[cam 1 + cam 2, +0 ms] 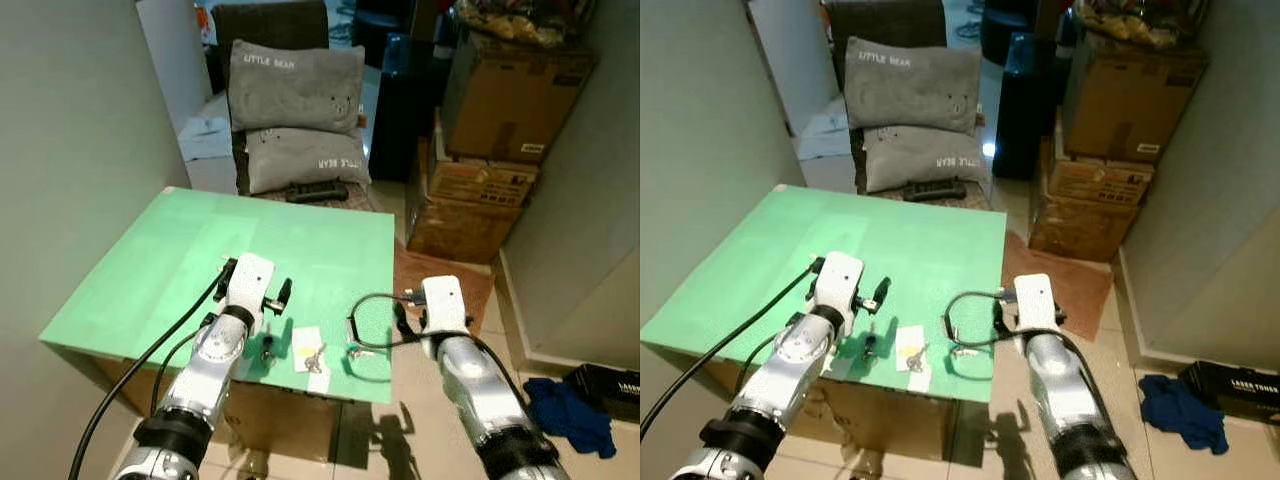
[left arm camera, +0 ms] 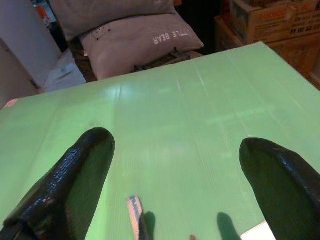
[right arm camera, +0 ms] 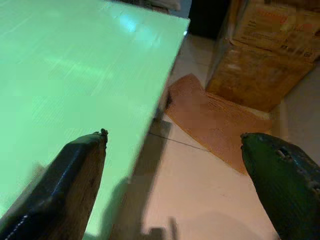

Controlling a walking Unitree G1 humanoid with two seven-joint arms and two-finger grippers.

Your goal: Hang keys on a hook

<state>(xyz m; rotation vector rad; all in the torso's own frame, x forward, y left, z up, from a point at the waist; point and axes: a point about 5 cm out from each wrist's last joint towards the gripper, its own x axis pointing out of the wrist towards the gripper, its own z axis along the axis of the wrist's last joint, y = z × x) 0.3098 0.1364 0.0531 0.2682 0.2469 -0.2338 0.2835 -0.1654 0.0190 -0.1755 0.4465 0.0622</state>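
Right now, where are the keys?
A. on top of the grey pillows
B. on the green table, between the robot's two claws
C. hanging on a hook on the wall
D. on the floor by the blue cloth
B: the keys lie on a white card near the front edge of the green table, with the left claw on one side and the right claw on the other.
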